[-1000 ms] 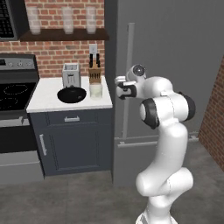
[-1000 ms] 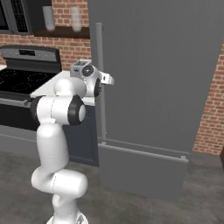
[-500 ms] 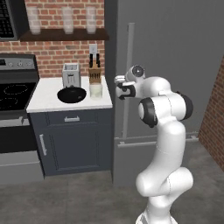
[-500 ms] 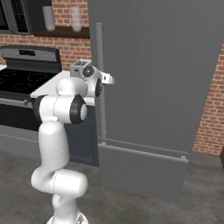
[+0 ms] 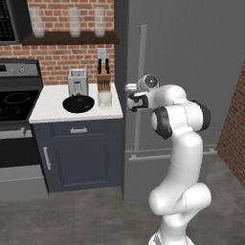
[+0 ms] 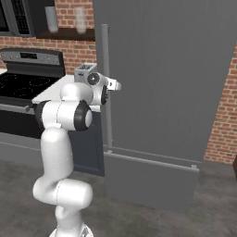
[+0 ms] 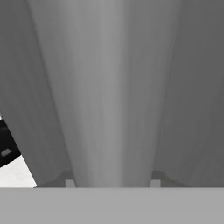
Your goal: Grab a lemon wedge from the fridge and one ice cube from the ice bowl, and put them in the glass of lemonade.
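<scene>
One fridge [image 5: 191,57], one ice bowl [image 5: 78,103], seemingly four glasses [image 5: 70,21]

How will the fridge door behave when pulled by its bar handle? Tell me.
The fridge door is tall and wide, so probably heavy. Its handle looks rigid but smooth, so the claw might slide. It should swing, not tip.
</scene>
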Available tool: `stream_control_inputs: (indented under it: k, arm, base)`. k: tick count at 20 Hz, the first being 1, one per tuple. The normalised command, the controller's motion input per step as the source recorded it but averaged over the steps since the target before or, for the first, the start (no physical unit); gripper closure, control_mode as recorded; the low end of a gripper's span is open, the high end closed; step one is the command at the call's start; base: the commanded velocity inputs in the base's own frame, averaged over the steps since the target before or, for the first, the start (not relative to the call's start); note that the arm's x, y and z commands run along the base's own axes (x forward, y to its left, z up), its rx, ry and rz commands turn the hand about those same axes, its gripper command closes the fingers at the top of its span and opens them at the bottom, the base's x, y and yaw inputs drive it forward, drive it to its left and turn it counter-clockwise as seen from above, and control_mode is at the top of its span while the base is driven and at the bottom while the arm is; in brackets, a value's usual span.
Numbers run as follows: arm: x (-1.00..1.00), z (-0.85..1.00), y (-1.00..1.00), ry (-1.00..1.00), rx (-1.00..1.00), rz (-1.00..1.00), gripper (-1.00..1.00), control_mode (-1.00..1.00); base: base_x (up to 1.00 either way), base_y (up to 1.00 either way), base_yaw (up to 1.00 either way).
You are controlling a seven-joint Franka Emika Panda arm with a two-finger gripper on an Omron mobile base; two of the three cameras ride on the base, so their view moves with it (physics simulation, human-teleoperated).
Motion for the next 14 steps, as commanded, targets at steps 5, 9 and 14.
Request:
stream_control_inputs:
  k: [5,9,14]
  arm:
    - [0.0,0.0,0.0,0.0,0.0,0.0,1.0,-1.0]
    - [-0.06,0.0,0.0,0.0,0.0,0.0,1.0,-1.0]
    - [-0.69,0.0,-0.3,-0.02,0.01,-0.09,1.0,-1.0]
  base:
    - [0.0,0.0,0.0]
    - [0.0,0.0,0.0]
    - [0.0,0.0,0.0]
